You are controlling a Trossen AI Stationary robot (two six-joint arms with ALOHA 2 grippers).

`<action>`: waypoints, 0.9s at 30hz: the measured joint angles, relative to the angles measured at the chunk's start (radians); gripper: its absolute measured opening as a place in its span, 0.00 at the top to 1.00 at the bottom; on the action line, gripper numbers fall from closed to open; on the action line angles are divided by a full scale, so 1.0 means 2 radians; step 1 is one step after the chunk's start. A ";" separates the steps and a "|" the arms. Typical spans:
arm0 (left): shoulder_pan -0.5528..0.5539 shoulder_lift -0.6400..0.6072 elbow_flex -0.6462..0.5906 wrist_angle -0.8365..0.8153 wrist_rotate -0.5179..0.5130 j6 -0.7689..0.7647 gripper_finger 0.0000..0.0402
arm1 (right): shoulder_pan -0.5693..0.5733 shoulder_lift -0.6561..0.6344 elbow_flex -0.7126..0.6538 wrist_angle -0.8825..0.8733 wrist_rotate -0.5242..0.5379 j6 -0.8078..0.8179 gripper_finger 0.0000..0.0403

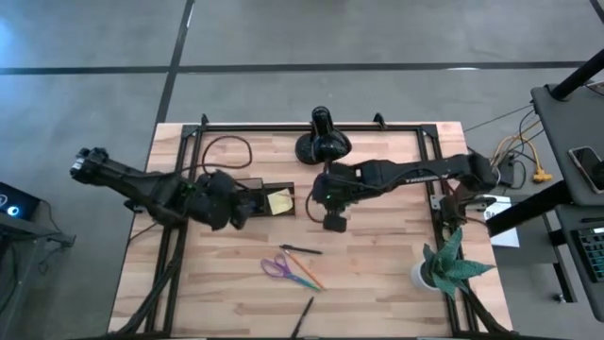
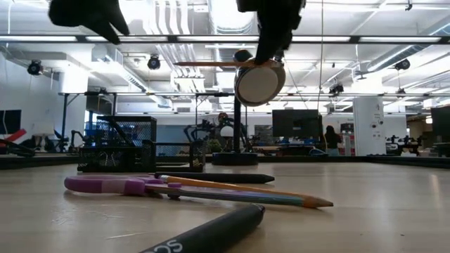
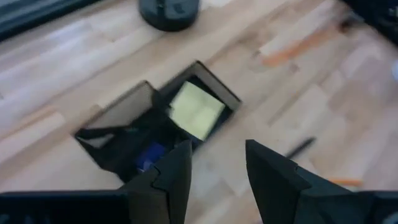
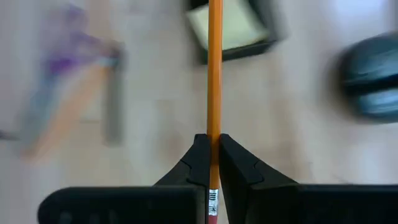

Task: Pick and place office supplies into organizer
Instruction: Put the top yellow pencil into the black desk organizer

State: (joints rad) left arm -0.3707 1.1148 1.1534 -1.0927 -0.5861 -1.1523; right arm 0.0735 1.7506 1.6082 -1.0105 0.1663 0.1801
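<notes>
Right gripper is pinching the pencil in midair, near the organizer. Left gripper, jaws spread and empty, is hovering just over it. Keeping the pencil aligned with a free compartment before lowering seems wise.

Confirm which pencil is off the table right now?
The plain orange pencil, clamped in the right gripper above the table. The other orange pencil lies on the wood beside the purple scissors.
</notes>
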 joint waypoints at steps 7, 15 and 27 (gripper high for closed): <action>-0.079 0.012 0.000 -0.016 0.046 -0.083 0.67 | 0.017 0.050 0.059 -0.028 0.150 -0.155 0.97; -0.203 0.039 -0.001 -0.033 0.063 -0.216 0.67 | 0.020 0.127 0.149 -0.030 0.253 -0.283 0.97; -0.338 0.113 -0.001 -0.034 0.061 -0.362 0.67 | 0.017 0.292 0.340 -0.067 0.368 -0.461 0.97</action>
State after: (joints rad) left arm -1.0460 1.3404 1.1515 -1.1604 -0.4635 -1.8761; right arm 0.1078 2.3346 2.2878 -1.1446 0.9022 -0.7410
